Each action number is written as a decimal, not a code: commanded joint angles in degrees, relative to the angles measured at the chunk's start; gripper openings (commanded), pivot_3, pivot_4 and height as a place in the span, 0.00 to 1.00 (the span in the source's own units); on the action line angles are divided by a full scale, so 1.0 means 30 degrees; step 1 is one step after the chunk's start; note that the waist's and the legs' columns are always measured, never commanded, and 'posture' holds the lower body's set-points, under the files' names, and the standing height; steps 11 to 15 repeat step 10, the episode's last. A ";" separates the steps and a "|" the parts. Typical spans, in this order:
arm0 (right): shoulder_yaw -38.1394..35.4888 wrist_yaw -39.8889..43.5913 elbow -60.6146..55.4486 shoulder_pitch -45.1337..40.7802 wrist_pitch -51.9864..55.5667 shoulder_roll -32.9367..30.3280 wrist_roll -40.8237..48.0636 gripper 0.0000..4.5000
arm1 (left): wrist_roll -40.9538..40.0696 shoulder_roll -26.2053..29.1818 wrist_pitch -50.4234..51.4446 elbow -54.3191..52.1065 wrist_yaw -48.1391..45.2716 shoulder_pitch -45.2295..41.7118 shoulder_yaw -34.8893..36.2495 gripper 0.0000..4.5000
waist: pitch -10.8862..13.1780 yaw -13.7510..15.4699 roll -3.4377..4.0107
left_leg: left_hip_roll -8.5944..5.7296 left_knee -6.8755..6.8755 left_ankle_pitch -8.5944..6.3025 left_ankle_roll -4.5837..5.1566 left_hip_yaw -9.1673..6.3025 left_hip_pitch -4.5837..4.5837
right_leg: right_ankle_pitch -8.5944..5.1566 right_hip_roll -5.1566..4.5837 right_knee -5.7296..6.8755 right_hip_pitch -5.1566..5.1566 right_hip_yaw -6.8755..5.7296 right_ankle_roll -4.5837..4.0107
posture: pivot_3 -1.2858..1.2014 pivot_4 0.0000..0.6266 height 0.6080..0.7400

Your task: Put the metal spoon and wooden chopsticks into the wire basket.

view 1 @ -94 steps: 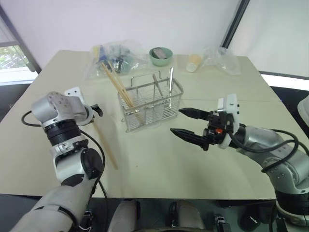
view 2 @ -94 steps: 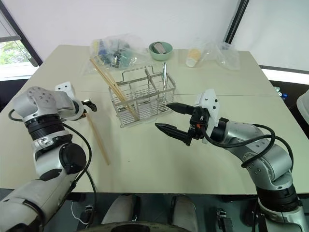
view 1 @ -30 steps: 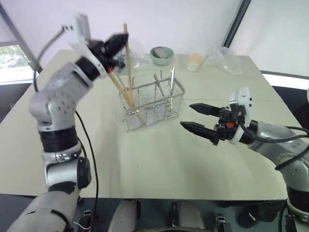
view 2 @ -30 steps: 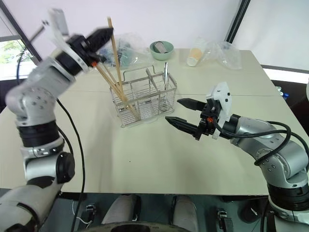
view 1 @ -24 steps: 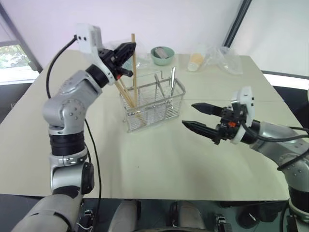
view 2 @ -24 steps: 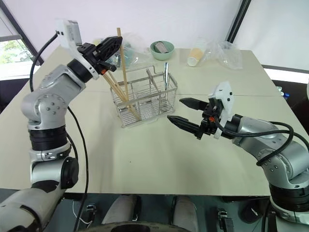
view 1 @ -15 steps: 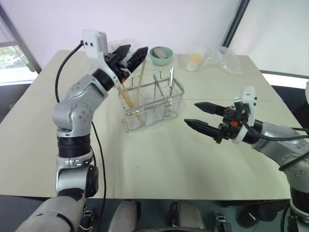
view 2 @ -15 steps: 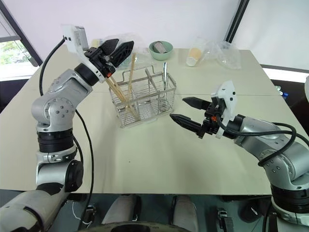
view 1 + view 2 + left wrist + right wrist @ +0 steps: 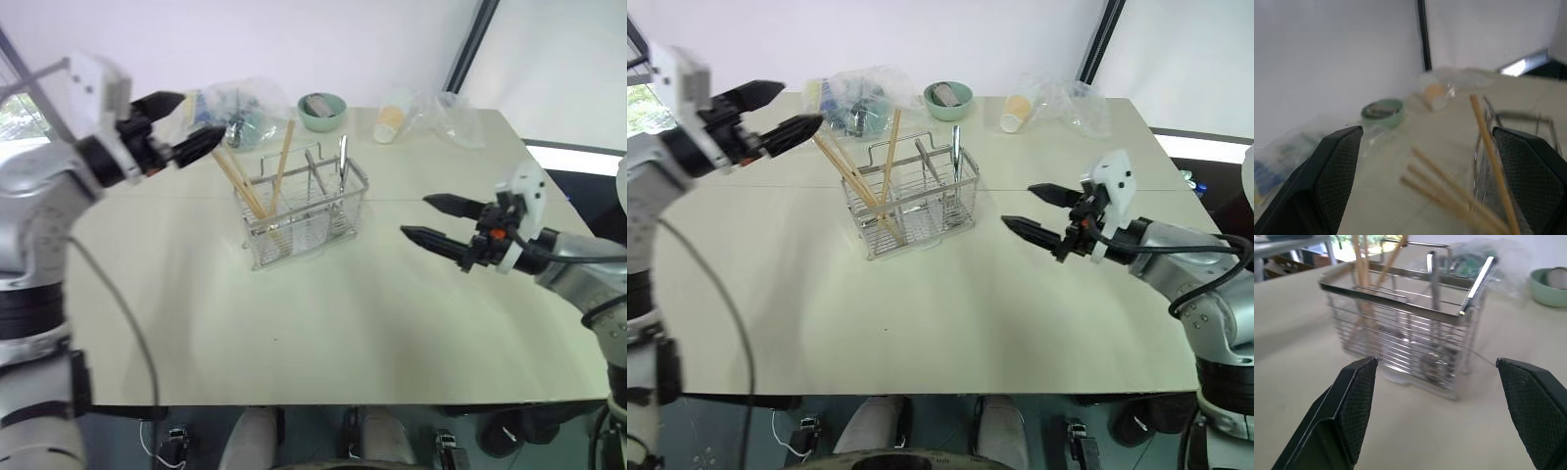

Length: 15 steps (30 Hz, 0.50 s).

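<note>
The wire basket (image 9: pixel 306 213) stands mid-table. Several wooden chopsticks (image 9: pixel 247 186) lean in its left compartment, their tops sticking out past the rim, one of them (image 9: pixel 284 155) tilting the other way. The metal spoon (image 9: pixel 343 162) stands handle-up in the basket's back right part; its handle (image 9: pixel 1476 284) also shows in the right wrist view. My left gripper (image 9: pixel 194 121) hovers open and empty up and to the left of the basket, clear of the chopsticks (image 9: pixel 1489 166). My right gripper (image 9: pixel 421 217) is open and empty, right of the basket, pointing at it.
A small green bowl (image 9: pixel 321 110), a clear bag of items (image 9: pixel 233 106), a paper cup (image 9: pixel 390 121) and crumpled plastic (image 9: pixel 453 116) line the table's far side. Bare tabletop (image 9: pixel 323 313) lies in front of the basket.
My left gripper opened and let go of a chopstick, which now leans in the basket, then pulled away to the left. My right gripper drifted a little to the right.
</note>
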 commanded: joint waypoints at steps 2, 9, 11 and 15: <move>-0.0225 0.1173 0.0976 -0.0857 -0.1325 -0.0283 -0.0877 0.89 | 0.0200 0.2856 -0.0741 -0.0694 -0.3108 0.2055 0.2357 0.99 | 0.0035 -0.0015 0.0056 | 0.0003 0.0004 -0.0002 -0.0002 0.0010 -0.0010 | -0.0012 -0.0016 -0.0016 -0.0034 0.0002 -0.0021 | 0.52 0.24 0.19; 0.1076 0.2185 0.2085 -0.2306 -0.1748 0.0492 -0.1617 0.89 | 0.0140 0.3539 -0.0192 -0.2213 -0.3486 0.4882 0.5167 0.99 | 0.0063 -0.0013 0.0097 | 0.0006 0.0007 -0.0002 -0.0004 0.0008 0.0006 | -0.0022 -0.0056 -0.0029 -0.0095 0.0002 -0.0035 | 0.52 0.24 0.19; 0.1211 0.2302 0.2185 -0.2472 -0.1737 0.0584 -0.1659 0.89 | 0.0197 0.3453 -0.0155 -0.2643 -0.3461 0.5411 0.5460 0.99 | 0.0063 -0.0013 0.0097 | 0.0006 0.0007 -0.0003 -0.0003 0.0012 0.0006 | -0.0021 -0.0071 -0.0022 -0.0097 0.0002 -0.0034 | 0.52 0.24 0.19; 0.1211 0.2302 0.2185 -0.2472 -0.1737 0.0584 -0.1659 0.89 | 0.0197 0.3453 -0.0155 -0.2643 -0.3461 0.5411 0.5460 0.99 | 0.0063 -0.0013 0.0097 | 0.0006 0.0007 -0.0003 -0.0003 0.0012 0.0006 | -0.0021 -0.0071 -0.0022 -0.0097 0.0002 -0.0034 | 0.52 0.24 0.19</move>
